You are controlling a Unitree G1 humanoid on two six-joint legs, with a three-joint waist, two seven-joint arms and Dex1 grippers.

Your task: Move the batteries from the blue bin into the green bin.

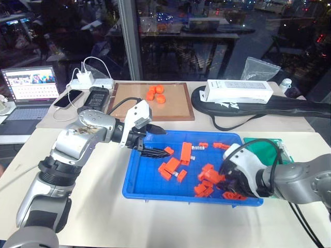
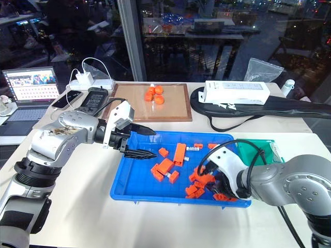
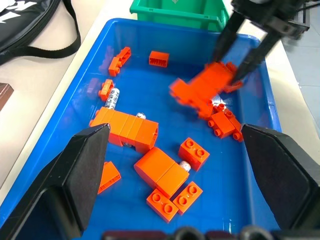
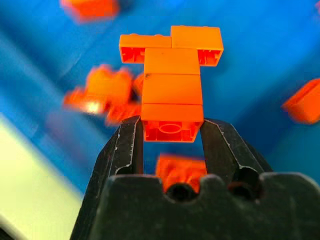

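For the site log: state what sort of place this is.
Probably an office or lab workbench at night: a white table by dark glass, with an open laptop, a charger and phones, and a blue bin of orange blocks.

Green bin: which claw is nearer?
Right. The right claw, shut on an orange block cluster, hangs beside the green bin; the open left claw hovers at the blue bin's far end.

Office or lab workspace at night: white table (image 1: 93,175) beside a dark glass wall (image 1: 207,31), with open laptop (image 1: 28,93), phone (image 1: 68,98), charger (image 1: 83,78) along its far left edge.
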